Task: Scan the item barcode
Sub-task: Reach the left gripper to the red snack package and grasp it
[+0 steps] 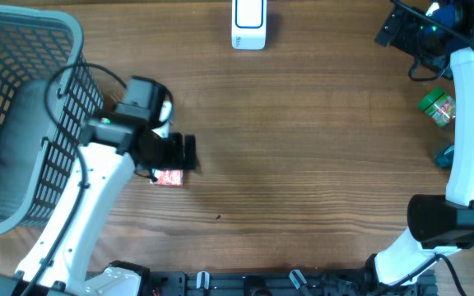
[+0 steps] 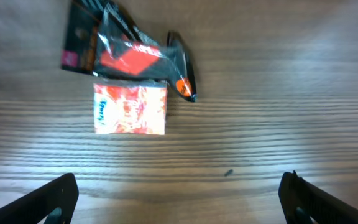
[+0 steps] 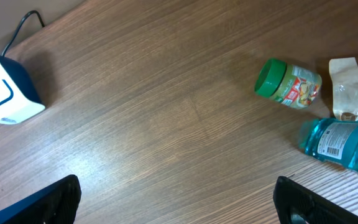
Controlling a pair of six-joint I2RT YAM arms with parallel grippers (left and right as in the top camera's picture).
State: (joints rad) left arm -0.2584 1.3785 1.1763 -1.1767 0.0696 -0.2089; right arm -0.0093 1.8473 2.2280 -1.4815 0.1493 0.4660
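**A:** Which step is in hand?

**B:** The pick-up, I'd say, and it is not yet begun. The left fingers [image 2: 55,196] hang above the tabletop [image 1: 303,164], spread wide with nothing between them. The red-and-white packet [image 2: 130,109] lies flat just ahead of them.

**A:** And the other arm?

**B:** The right fingers [image 3: 51,199] are spread just as wide and are empty too. They sit off at the far right, over a green-lidded jar [image 3: 288,82], a blue bottle [image 3: 344,144] and a clear bag [image 3: 353,87].

**A:** Where does the packet have to go?

**B:** To the scanner [image 1: 248,23], the white and blue block at the far edge of the tabletop, near the middle. It is well apart from the packet.

**A:** So what does the next move call for?

**B:** The left fingers need to come down around the packet's two free sides. Its far edge touches a black wrapper [image 2: 129,53], so a careless close could catch both. Then it is a lift, a carry to the scanner, and a turn so the coded face meets the window.

**A:** Can you see the code?

**B:** No. The upper face shows blurred red and orange print on white, with no bars that I can make out. The packet looks small, squarish, thin and soft. My guess is that the code sits underneath.
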